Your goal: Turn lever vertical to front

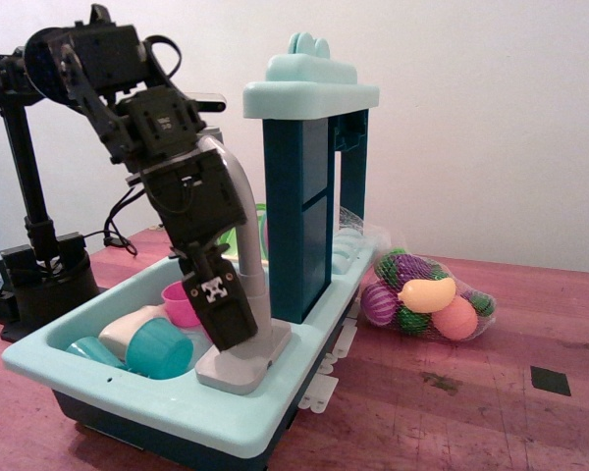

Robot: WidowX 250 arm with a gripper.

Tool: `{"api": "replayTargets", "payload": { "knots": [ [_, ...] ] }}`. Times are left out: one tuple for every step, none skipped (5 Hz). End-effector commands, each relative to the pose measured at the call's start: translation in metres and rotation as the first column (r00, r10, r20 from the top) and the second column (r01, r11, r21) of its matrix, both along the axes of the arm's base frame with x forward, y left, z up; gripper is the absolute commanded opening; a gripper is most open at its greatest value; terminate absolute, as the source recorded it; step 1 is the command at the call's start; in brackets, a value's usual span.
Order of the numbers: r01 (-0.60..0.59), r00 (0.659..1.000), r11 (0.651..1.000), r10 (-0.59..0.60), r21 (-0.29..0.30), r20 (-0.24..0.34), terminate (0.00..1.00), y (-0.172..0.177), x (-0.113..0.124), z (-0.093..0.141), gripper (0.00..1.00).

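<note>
The grey-beige toy tap stands on the right rim of the teal sink (167, 404), with its flat base (245, 361) in front and its curved spout (239, 196) rising behind my arm. My black gripper (232, 332) points down against the front-left of the tap's stem, just above the base. The lever is hidden behind the gripper's finger (226, 309), which carries a white marker. I cannot tell whether the jaws are open or shut, or whether they hold the lever.
The sink holds a pink cup (180, 299), a teal cup (159, 348) and a beige piece (126, 329). A dark blue tower with a teal top (299, 206) stands right behind the tap. A net bag of toy food (427, 296) lies to the right. A black stand (34, 250) is at left.
</note>
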State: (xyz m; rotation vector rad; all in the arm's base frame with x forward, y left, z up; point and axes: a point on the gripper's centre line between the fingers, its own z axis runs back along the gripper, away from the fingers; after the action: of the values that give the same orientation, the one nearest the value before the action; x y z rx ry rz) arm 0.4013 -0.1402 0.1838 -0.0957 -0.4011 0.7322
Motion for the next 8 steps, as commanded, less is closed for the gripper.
{"api": "replayTargets", "payload": {
  "knots": [
    [-0.066, 0.991, 0.998, 0.066, -0.011, 0.117, 0.0, 0.027, -0.015, 0.023, 1.0],
    [-0.069, 0.99, 0.997, 0.071, -0.017, 0.124, 0.0, 0.033, -0.021, 0.01, 1.0],
    [-0.063, 0.993, 0.998, 0.066, -0.026, 0.098, 0.0, 0.035, -0.029, -0.003, 1.0],
    [-0.067, 0.994, 0.997, 0.069, -0.033, 0.084, 0.0, 0.037, -0.043, -0.016, 1.0],
    [-0.086, 0.994, 0.995, 0.089, -0.044, 0.067, 0.0, 0.04, -0.065, -0.024, 1.0],
    [-0.137, 0.989, 0.99, 0.139, -0.028, 0.047, 0.0, 0.044, -0.108, -0.009, 1.0],
    [-0.163, 0.985, 0.987, 0.164, -0.008, 0.049, 0.0, 0.048, -0.13, 0.011, 1.0],
    [-0.174, 0.983, 0.985, 0.174, 0.003, 0.058, 0.0, 0.059, -0.136, 0.024, 1.0]
  ]
}}
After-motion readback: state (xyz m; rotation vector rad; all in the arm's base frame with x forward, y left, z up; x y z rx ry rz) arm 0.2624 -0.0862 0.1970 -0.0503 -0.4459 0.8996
